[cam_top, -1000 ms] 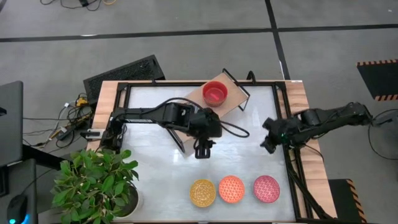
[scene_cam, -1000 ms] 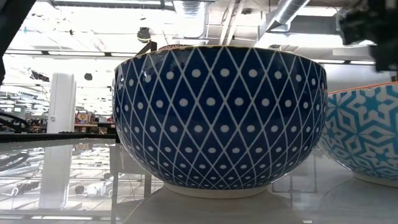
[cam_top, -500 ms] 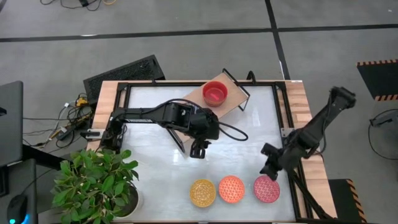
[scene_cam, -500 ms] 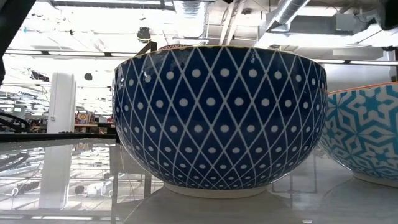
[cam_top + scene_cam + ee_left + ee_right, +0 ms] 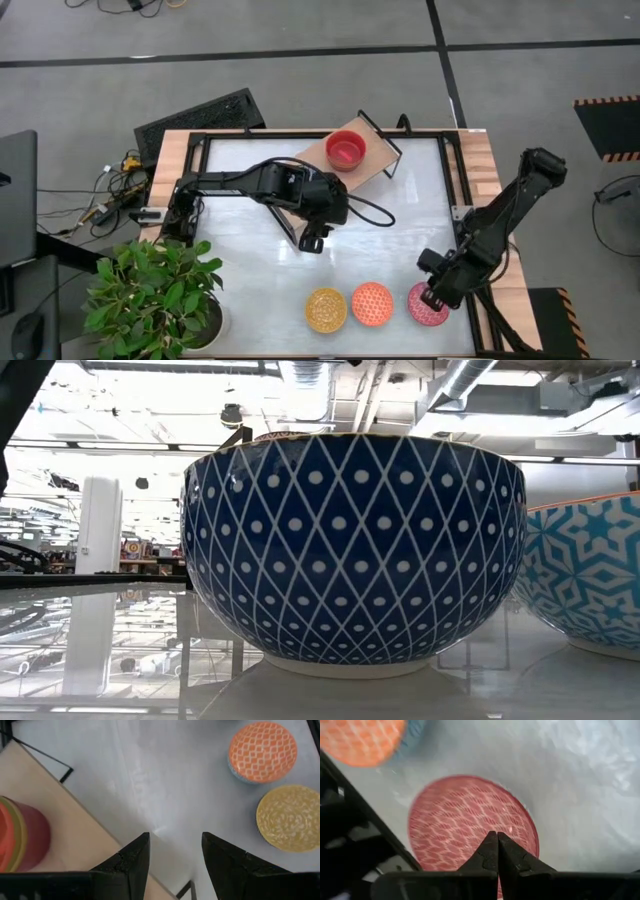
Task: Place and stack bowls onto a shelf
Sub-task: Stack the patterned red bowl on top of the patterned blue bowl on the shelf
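White tabletop fills the frame's middle. Lower right, the right gripper, fingers pressed together and empty, hovers over the pink bowl. At center, the left gripper is parted, empty.

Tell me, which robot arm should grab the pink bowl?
The right one, probably. The right gripper hangs just over the pink bowl, fingers shut. The left gripper is open but far off, beside the shelf.
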Available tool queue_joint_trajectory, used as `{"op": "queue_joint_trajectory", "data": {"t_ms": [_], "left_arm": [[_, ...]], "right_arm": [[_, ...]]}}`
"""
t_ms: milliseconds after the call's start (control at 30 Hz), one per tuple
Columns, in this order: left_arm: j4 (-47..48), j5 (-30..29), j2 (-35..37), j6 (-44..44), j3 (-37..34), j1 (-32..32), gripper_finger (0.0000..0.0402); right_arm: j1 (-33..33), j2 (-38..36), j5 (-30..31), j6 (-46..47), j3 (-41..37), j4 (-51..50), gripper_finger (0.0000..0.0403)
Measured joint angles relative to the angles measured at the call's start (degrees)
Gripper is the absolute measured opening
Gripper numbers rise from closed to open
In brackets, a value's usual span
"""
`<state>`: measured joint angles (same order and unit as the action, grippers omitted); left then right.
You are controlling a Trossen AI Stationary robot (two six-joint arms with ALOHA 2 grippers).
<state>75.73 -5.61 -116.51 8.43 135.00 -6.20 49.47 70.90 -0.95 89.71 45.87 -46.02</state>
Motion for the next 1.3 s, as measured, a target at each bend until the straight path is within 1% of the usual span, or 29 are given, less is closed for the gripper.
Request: {"op": "queue_joint_trajectory", "data": {"t_ms": [200,400,600,667,833,933,1167,1300], "left_arm": [[1.38,0.0,-0.02,0.17,0.0,0.02,0.0165],[1.61,0.0,-0.02,0.18,0.0,0.02,0.0165],[2.24,0.0,-0.02,0.22,0.0,0.04,0.0165],[2.61,0.0,-0.03,0.42,0.0,0.04,0.0165],[3.93,-0.25,-0.04,0.91,0.0,0.04,0.0165],[4.5,-0.28,-0.04,1.96,0.0,0.02,0.0165],[4.56,-0.42,-0.04,4.68,0.0,0.02,0.0165],[4.61,-0.42,-0.04,6.01,0.0,0.04,0.0165]], "right_arm": [[-0.4,5.42,-3.55,-1.72,0.02,0.13,0.0017],[-3.04,10.19,-3.67,-4.75,0.02,0.12,0.0017],[-6.91,14.32,-3.44,-11.79,0.02,0.21,0.0017],[-8.14,14.72,-2.17,-13.74,0.02,0.2,0.0017],[-11.96,14.73,3.62,-17.6,0.02,0.2,0.0019],[-15.48,14.73,5.41,-22.64,0.02,1.42,0.0019],[-23.54,14.73,5.89,-35.34,0.02,4.92,0.002],[-27.93,14.73,7.36,-42.34,0.02,6.87,0.0021]]}}
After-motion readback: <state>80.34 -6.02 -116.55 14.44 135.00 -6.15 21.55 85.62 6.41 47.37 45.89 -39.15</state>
